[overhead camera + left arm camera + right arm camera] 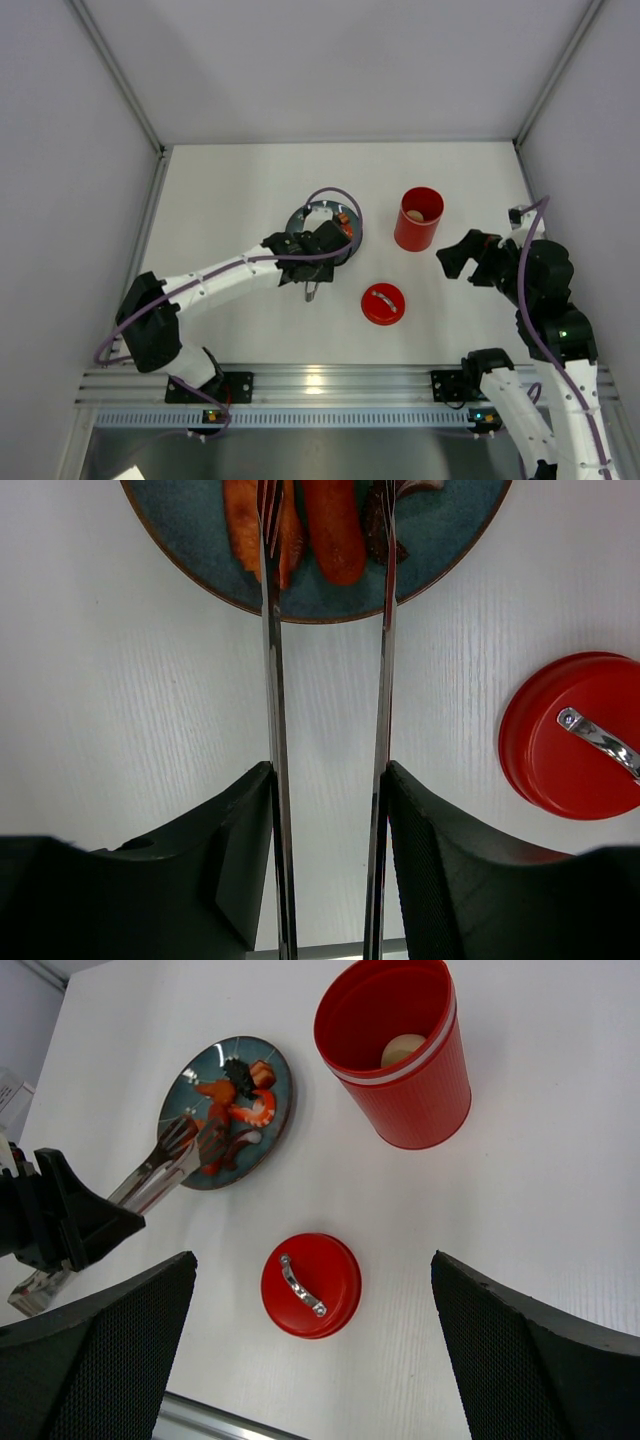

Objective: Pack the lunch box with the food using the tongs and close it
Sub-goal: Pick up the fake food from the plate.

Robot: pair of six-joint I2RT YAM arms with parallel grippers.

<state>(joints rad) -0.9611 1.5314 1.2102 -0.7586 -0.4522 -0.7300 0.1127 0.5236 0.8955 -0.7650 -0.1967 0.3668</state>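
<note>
On the white desk, the right pincer gapes wide near the open red lunch box, a beige disc inside, lid lying apart, while the left pincer clamps the tongs, tips over the plate and its orange strips, possibly touching.
</note>
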